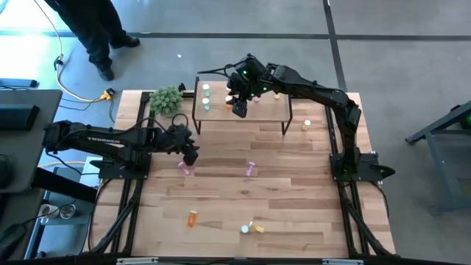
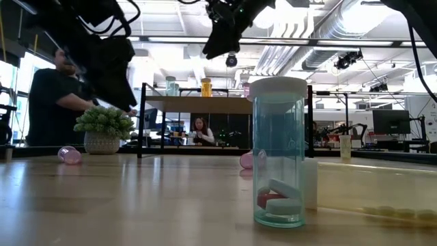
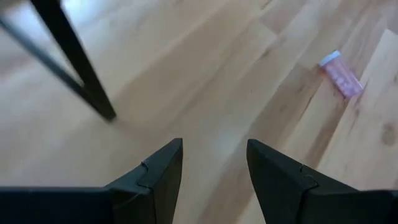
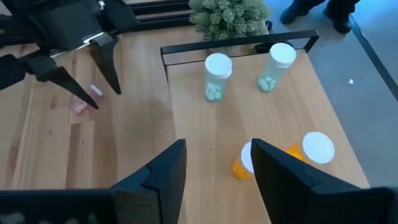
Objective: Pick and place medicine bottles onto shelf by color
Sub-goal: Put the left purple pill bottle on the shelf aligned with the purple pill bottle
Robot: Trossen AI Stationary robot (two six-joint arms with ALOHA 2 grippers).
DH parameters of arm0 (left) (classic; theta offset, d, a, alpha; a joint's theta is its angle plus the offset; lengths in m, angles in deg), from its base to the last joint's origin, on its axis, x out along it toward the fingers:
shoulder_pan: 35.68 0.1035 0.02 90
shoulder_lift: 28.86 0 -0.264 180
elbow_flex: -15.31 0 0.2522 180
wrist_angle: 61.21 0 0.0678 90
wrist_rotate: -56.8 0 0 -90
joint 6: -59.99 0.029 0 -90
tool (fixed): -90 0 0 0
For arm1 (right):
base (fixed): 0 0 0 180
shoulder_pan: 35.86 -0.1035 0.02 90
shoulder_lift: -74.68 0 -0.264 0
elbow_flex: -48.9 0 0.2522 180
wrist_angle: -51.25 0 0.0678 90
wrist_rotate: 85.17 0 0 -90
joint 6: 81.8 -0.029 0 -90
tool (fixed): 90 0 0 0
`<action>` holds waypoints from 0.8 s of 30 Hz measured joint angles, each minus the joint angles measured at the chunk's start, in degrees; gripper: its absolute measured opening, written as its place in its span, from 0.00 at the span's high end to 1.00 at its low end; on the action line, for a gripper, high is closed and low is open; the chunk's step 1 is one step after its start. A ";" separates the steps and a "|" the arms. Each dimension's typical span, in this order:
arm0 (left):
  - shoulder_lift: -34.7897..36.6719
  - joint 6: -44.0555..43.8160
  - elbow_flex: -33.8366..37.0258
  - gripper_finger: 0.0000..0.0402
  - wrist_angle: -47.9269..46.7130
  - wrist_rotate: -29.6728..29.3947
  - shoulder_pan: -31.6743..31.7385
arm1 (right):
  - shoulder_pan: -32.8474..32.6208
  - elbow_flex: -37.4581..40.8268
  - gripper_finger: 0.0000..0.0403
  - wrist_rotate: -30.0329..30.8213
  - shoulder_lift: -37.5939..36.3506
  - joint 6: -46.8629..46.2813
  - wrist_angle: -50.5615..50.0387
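Shelf (image 1: 243, 109) first: we see a small light-wood board on thin black legs, standing at the table's (image 1: 294, 213) far edge beside a bushy green plant (image 1: 167, 99). On it stand two green bottles (image 4: 217, 76) with white caps, upright near the plant end, and two orange bottles (image 4: 314, 149) closer to the right wrist camera. Loose bottles lie on the tabletop: two pink ones (image 1: 251, 169) on their sides near the middle, an orange one (image 1: 193, 218) and a yellow one (image 1: 252, 227) toward the near edge, and a yellowish one (image 1: 307, 125) standing just beyond the shelf's right legs.

Above the shelf we find the right gripper (image 4: 214, 165), its fingers parted and empty, with an orange bottle just past the fingertips; whether they touch it we cannot tell.

Over the table left of the shelf hangs the left gripper (image 3: 214, 163), also spread and holding nothing, a pink bottle (image 3: 340, 74) lying apart from it on the wood.
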 joint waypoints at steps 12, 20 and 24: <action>0.02 -22.51 0.00 0.58 -3.20 -0.06 -8.42 | -0.10 -0.46 0.57 0.00 0.00 0.00 -4.84; 0.00 -37.69 0.00 0.58 -8.13 0.75 -14.86 | -1.13 -0.46 0.57 0.00 0.00 0.00 -7.39; 0.01 -45.17 0.00 0.58 -9.27 0.83 -18.01 | -1.76 -0.46 0.57 0.00 0.00 0.00 -8.23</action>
